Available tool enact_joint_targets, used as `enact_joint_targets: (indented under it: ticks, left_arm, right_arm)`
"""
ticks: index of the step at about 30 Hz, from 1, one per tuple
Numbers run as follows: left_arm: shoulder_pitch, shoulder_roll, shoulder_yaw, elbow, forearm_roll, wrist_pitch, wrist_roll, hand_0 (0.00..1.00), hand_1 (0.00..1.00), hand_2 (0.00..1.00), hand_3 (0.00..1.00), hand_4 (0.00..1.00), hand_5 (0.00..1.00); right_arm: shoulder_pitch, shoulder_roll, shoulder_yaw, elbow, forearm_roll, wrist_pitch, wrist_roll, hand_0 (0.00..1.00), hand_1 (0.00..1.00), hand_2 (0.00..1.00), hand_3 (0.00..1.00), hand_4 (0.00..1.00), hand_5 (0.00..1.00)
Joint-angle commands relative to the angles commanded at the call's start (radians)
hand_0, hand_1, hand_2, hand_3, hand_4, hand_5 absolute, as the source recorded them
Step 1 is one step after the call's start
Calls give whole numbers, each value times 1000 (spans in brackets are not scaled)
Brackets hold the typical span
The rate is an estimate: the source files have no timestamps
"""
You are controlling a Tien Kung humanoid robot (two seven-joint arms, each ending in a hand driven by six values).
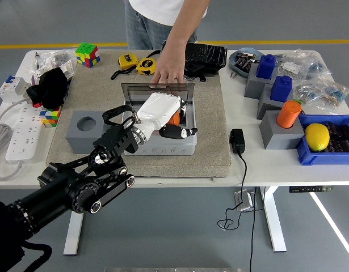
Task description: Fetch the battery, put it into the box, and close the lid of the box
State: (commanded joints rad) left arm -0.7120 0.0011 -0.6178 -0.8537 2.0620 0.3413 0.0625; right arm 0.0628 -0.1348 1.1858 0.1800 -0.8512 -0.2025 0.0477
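Note:
My left hand (169,120), white with black fingertips, reaches in from the lower left and sits low over the open grey box (163,148) on the tan mat. Its fingers are curled on an orange battery (174,119), which shows only as a small patch between fingers and thumb, inside the box's mouth. The clear lid (157,90) lies folded back behind the box. A person's hand (167,72) at the far side rests its fingertips on the lid's far edge. My right arm is out of sight.
A grey block with a round hole (83,129) stands left of the box. A black adapter (238,140) with its cable lies to the right. Grey stands hold blue blocks (266,66) and an orange cylinder (289,113). A lemon (317,136) sits in a blue bin. Power strip (21,133) at left.

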Motion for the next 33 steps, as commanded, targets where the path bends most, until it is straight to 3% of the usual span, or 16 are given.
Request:
enact_joint_targets:
  ticks: [4, 5, 10, 11, 16, 17, 22, 23, 28, 29, 33]
  left_arm:
    - [3, 2, -8, -1, -7, -9, -11, 309, 264, 240, 268, 998, 679]
    - [5, 4, -10, -5, -4, -11, -13, 438, 447, 349, 358, 998, 844]
    - [12, 9, -27, -28, 23, -16, -4, 438, 447, 349, 358, 998, 844]
    - [12, 9, -31, -32, 28, -13, -2, 507, 651, 491, 448, 998, 930]
    - [19, 12, -57, -64, 77, 4, 10, 507, 651, 491, 448, 998, 930]
    - [21, 13, -62, -74, 87, 8, 13, 551, 756, 592, 491, 998, 966]
    - [37, 23, -99, -160, 139, 58, 11, 551, 756, 592, 491, 998, 966]
    - [38, 24, -106, -174, 145, 64, 10, 870, 998, 925, 799, 998, 998]
    - [43, 25, -146, -219, 180, 67, 16, 870, 998, 925, 799, 998, 998]
    - [43, 25, -159, -222, 182, 66, 17, 998, 998, 998, 998, 998, 998]
    - [46, 29, -191, -226, 185, 63, 24, 998, 998, 998, 998, 998, 998]
  right_arm:
    - [-2, 0, -3, 0, 1, 0, 0, 883, 808, 748, 777, 998, 998]
    - [-2, 0, -3, 0, 2, 1, 0, 883, 808, 748, 777, 998, 998]
    - [-2, 0, -5, 0, 4, 1, 0, 883, 808, 748, 777, 998, 998]
    - [-2, -1, -4, 0, 3, 0, -1, 883, 807, 748, 776, 998, 998]
    - [-3, -2, -6, 0, 5, 0, -1, 883, 807, 748, 776, 998, 998]
    - [-3, -2, -6, 0, 6, 0, -1, 882, 806, 748, 777, 998, 998]
    - [-6, 0, -7, 0, 8, 2, -1, 882, 806, 748, 777, 998, 998]
    - [-6, 0, -9, 0, 10, 2, 0, 883, 804, 747, 776, 998, 998]
    - [-3, 1, -8, 0, 11, 2, 1, 883, 804, 747, 776, 998, 998]
    - [-3, 0, -11, 0, 15, 2, 2, 883, 804, 746, 776, 998, 998]
    - [-3, 0, -5, 0, 12, 2, 1, 883, 804, 746, 776, 998, 998]
